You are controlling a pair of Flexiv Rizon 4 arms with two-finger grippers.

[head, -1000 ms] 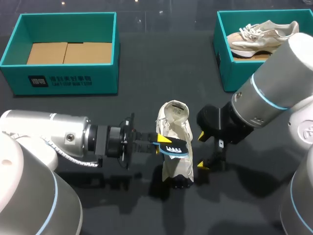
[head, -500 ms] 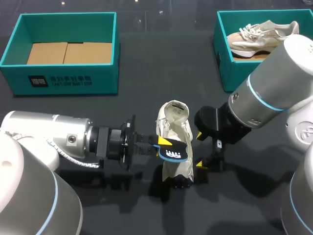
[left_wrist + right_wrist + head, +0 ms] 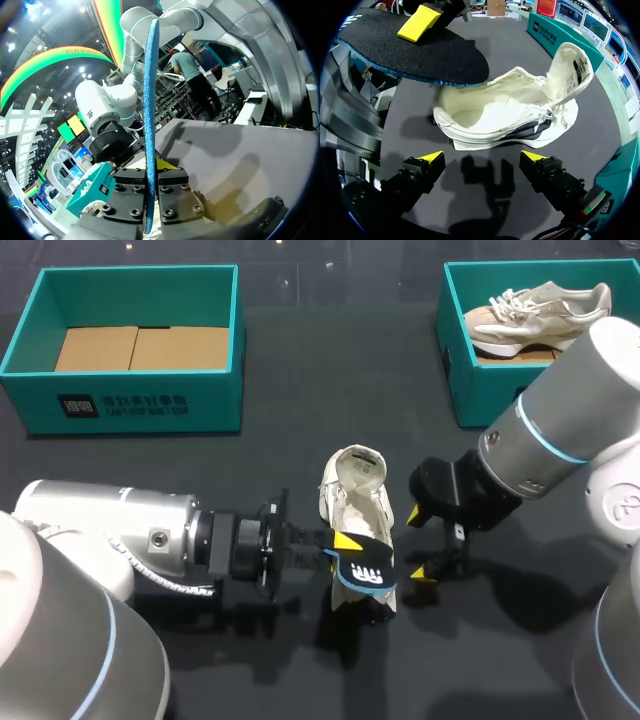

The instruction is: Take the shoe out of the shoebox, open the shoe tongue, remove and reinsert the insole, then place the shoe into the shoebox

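**Insole swings down over the near end of the shoe**

My left gripper (image 3: pixel 343 552) stays clamped on the insole (image 3: pixel 367 572), its fingers nearly together on the thin edge. Against a second ago, this arm reaches further in from the left. The insole now hangs over the near end of the shoe (image 3: pixel 355 502) rather than across its middle. I judge the insole is out and reinsertion is just starting.

My right gripper (image 3: pixel 419 548) has barely shifted. It hangs wide open and empty, just beside the shoe's right flank.

The shoe lies mid-tabletop toward the near edge, well apart from the teal shoebox (image 3: pixel 130 405) at the far left corner.

My left wrist view shows the insole (image 3: pixel 149 100) edge-on between the left gripper (image 3: pixel 150 181), with bits of the shoe behind and below. The right wrist view, past the right gripper (image 3: pixel 484 157), shows the shoe (image 3: pixel 520 115) with its tongue raised and its inside bare. The insole (image 3: pixel 410 45) hangs over the opening, but I cannot tell whether it touches.
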